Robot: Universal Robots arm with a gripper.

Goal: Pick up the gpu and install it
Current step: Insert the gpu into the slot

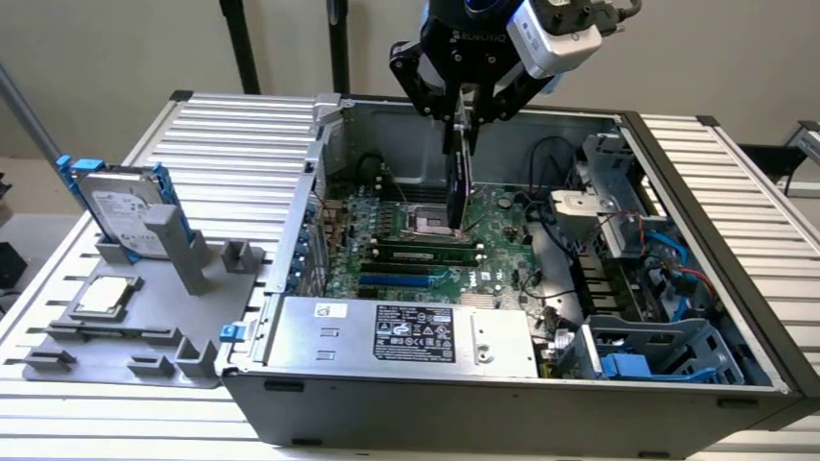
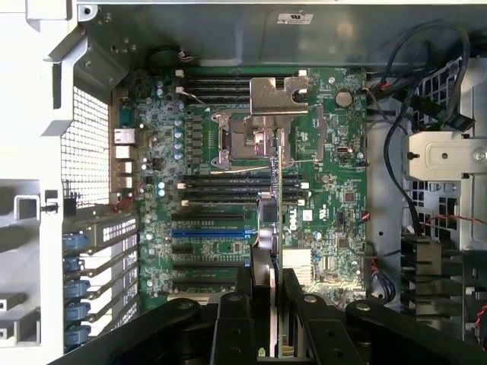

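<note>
One pincer (image 1: 464,113) tight around gpu (image 1: 456,187)

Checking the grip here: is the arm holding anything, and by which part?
Yes, the gpu. The fingers pinch its top edge, and it hangs upright, edge-down, over the motherboard.

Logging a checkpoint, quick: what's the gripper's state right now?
Gripper: closed on the gpu, holding it edge-on over the motherboard.
</note>
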